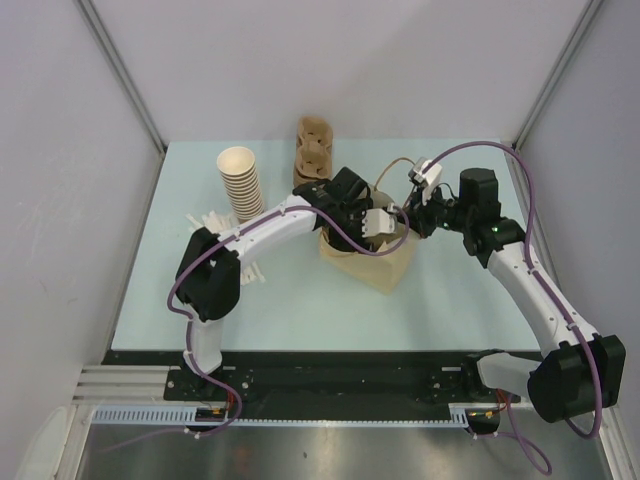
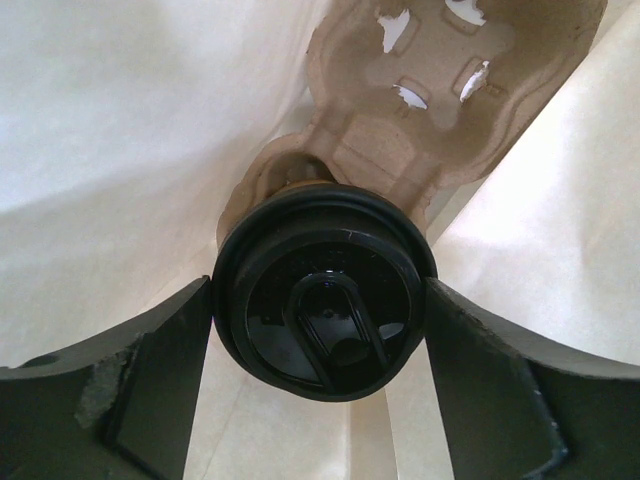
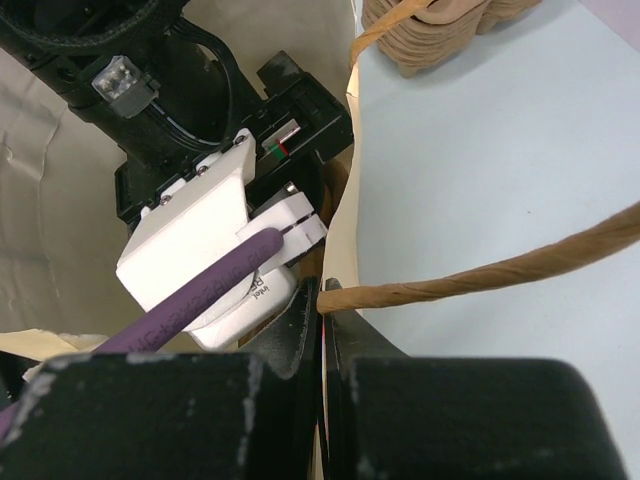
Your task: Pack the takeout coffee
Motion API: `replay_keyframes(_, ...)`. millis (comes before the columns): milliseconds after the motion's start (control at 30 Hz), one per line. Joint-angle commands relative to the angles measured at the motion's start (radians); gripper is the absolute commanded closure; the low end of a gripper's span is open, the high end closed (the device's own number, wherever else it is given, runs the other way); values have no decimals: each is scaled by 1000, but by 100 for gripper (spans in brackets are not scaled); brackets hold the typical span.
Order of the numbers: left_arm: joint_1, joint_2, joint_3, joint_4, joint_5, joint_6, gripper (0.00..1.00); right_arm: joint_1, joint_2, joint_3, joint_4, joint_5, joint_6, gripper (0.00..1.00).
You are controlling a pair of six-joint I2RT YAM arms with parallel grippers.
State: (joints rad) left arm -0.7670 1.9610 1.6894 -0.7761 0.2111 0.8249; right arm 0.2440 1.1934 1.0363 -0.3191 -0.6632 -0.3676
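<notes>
Now the left fingers (image 2: 150, 390) stand open as wide as the black lid and touch both its sides, letting go of the takeout coffee (image 2: 325, 290) between them inside the paper bag (image 2: 120, 120), just before a pulp cup carrier (image 2: 430, 100). The right fingers (image 3: 285, 340) are almost closed, pinching the bag's rim beside the twisted handle (image 3: 480, 275)

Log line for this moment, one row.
left gripper: opening around takeout coffee | coffee: inside paper bag, at pulp carrier | right gripper: shut on bag rim
</notes>
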Motion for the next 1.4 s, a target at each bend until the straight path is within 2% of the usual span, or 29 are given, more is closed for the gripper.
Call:
replay_keyframes(0, 25, -24, 50, -72, -33, -70, 14, 5, -2, 18, -24, -39, -2, 100)
replay_keyframes(33, 23, -30, 65, -74, -36, -75, 13, 5, -2, 18, -25, -39, -2, 100)
replay_keyframes(67, 18, -33, 73, -80, -38, -76, 3, 5, -3, 19, -25, -39, -4, 100)
replay_keyframes(100, 15, -34, 78, -80, -44, -81, 0, 5, -3, 19, -23, -41, -2, 100)
replay_keyframes(500, -5, -66, 116, -101, -64, -99, 1, 11, -2, 25, -23, -35, 1, 100)
replay_keyframes(667, -8, -74, 145, -127, -70, -113, 0, 29, -2, 34, -29, 19, 6, 100)
replay_keyframes(867, -23, -109, 101, -94, -95, -110, 1, 60, 15, 56, -37, 111, 36, 100)
replay_keyframes(1067, -29, -131, 81, -81, -92, -115, 1, 67, 28, 77, -51, 140, 55, 100)
replay_keyframes(1367, -31, -120, 231, -187, -50, -127, 1, 72, 35, 77, -58, 142, 33, 100)
